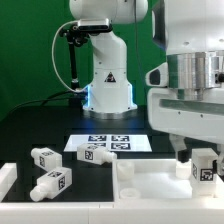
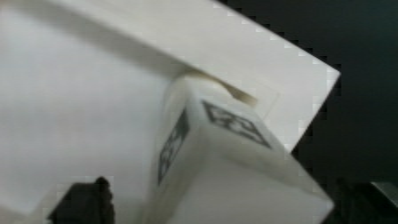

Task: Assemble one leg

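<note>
A white leg [image 1: 205,167] with a black tag stands upright on the far right part of the white tabletop panel [image 1: 150,190]. My gripper [image 1: 202,156] is straight above it, one finger on each side. In the wrist view the leg [image 2: 228,150] fills the middle and rests against the tabletop panel [image 2: 98,80]. One dark finger [image 2: 82,200] stands a little apart from the leg's side, so the gripper [image 2: 231,208] looks open around the leg. The leg's lower end is hidden.
Three more white legs lie at the exterior view's left: one [image 1: 45,157], one [image 1: 52,183] and one [image 1: 95,154]. The marker board [image 1: 108,142] lies behind them, before the robot base [image 1: 108,85]. A white piece [image 1: 7,180] sits at the far left edge.
</note>
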Available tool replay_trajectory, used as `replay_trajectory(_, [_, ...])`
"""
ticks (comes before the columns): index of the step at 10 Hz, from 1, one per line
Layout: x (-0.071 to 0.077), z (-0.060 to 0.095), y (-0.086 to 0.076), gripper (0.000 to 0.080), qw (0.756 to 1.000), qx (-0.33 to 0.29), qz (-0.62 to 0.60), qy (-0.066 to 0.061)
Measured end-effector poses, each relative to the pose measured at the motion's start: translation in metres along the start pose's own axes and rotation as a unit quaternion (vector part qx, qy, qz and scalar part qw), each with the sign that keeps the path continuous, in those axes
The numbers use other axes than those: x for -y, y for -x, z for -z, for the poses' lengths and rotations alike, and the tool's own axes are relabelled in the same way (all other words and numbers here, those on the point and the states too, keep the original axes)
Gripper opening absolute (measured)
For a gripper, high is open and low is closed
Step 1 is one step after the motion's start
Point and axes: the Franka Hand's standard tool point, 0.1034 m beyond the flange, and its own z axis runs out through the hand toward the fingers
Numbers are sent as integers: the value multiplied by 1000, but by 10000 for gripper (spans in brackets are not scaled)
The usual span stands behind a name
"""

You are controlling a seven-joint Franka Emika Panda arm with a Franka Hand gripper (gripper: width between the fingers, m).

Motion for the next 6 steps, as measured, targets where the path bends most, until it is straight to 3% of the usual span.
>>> replay_trajectory(1, [0,-3,1,635,995,6,104,-2])
replay_trajectory(5, [0,-4,1,649,970,5,241,-1])
replay_trajectory(6, [5,0,1,649,914,-8,404,17])
